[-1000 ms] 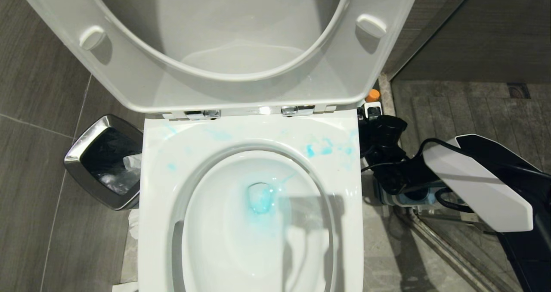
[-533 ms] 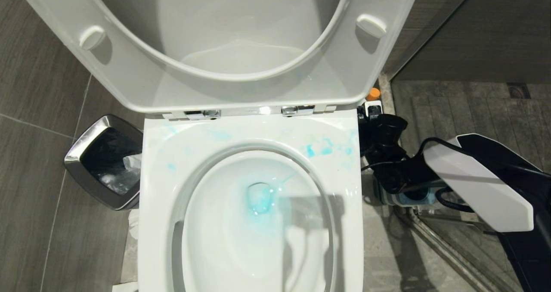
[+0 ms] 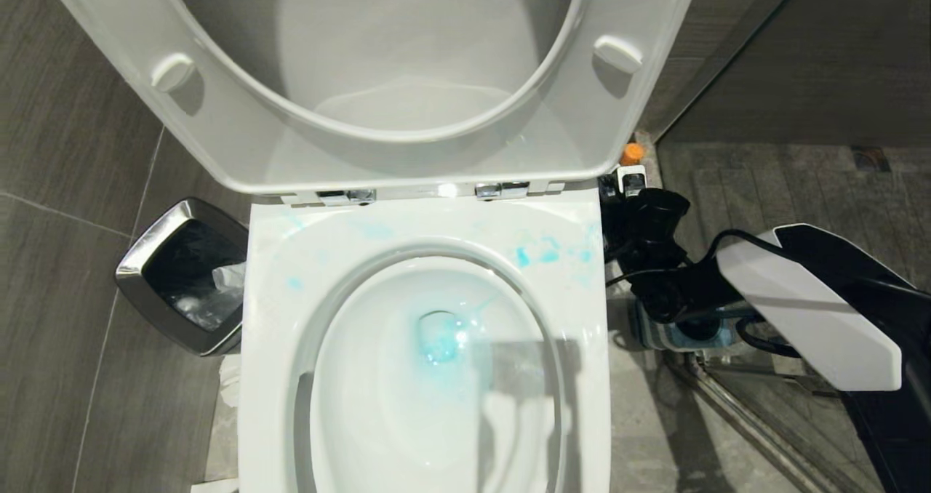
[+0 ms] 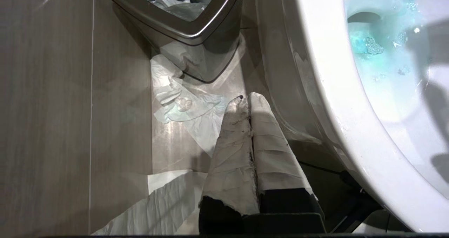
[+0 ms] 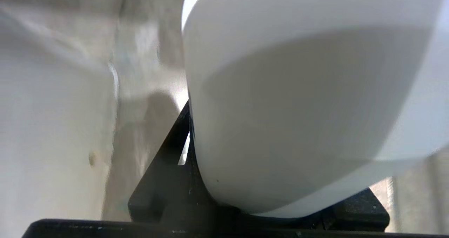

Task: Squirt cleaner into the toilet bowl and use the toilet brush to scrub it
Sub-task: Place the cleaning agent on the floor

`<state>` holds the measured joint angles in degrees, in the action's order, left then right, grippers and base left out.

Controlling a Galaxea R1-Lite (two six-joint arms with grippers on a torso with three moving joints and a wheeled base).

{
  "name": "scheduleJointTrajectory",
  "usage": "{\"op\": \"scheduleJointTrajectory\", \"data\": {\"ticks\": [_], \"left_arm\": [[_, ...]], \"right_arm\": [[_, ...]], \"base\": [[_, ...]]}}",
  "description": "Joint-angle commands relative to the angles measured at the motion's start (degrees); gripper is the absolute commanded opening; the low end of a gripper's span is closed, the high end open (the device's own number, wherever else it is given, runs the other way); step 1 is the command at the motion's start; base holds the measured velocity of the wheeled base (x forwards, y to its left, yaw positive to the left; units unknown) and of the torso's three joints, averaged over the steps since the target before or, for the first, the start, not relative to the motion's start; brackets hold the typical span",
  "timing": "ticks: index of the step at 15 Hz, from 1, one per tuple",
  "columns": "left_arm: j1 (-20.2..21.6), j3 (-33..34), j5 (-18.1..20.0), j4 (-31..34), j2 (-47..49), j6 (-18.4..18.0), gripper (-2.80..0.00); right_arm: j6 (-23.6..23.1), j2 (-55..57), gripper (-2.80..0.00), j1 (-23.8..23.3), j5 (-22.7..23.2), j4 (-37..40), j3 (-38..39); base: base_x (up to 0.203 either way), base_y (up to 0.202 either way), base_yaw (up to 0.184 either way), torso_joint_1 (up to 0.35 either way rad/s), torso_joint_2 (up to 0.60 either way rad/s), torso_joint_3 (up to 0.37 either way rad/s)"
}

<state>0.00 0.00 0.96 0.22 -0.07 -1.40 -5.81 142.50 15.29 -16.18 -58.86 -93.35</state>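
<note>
The white toilet bowl (image 3: pixel 270 377) stands with seat and lid raised; blue liquid pools in its water (image 3: pixel 439 337) and smears the far rim. My right gripper (image 3: pixel 631 182) is low beside the toilet's far right corner, shut on the cleaner (image 5: pixel 298 108), whose white body fills the space between the jaws. Only the bottle's orange cap (image 3: pixel 630 153) and a little of its white body show in the head view. My left gripper (image 4: pixel 247 99), its fingers wrapped in white tape, hangs shut and empty over the floor by the bowl's outer wall (image 4: pixel 315 90). The toilet brush is hidden.
A square steel bin (image 3: pixel 145 260) with a black liner stands left of the toilet. Crumpled tissue (image 4: pixel 182 104) lies on the tiles beside it. A blue-and-grey base (image 3: pixel 680 337) sits on the floor under my right arm, next to a shower threshold (image 3: pixel 734 413).
The whole head picture has shifted slightly, so the camera moved. My right gripper still holds the bottle in about the same place beside the toilet.
</note>
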Motion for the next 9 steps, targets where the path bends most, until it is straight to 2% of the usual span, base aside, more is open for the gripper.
{"op": "scheduleJointTrajectory", "data": {"ticks": [1,9], "left_arm": [[0.00,0.09,0.00,-0.04,0.07,-0.09,-2.80],[0.00,0.09,0.00,-0.04,0.07,-0.09,-2.80]], "right_arm": [[-0.07,0.09,-2.80,0.09,-0.08,-0.38,-0.35],[0.01,1.05,-2.80,0.09,0.09,-0.34,-0.35]], "base": [[0.000,0.000,0.000,-0.002,0.00,0.134],[0.000,0.000,0.000,0.001,0.00,0.015]]}}
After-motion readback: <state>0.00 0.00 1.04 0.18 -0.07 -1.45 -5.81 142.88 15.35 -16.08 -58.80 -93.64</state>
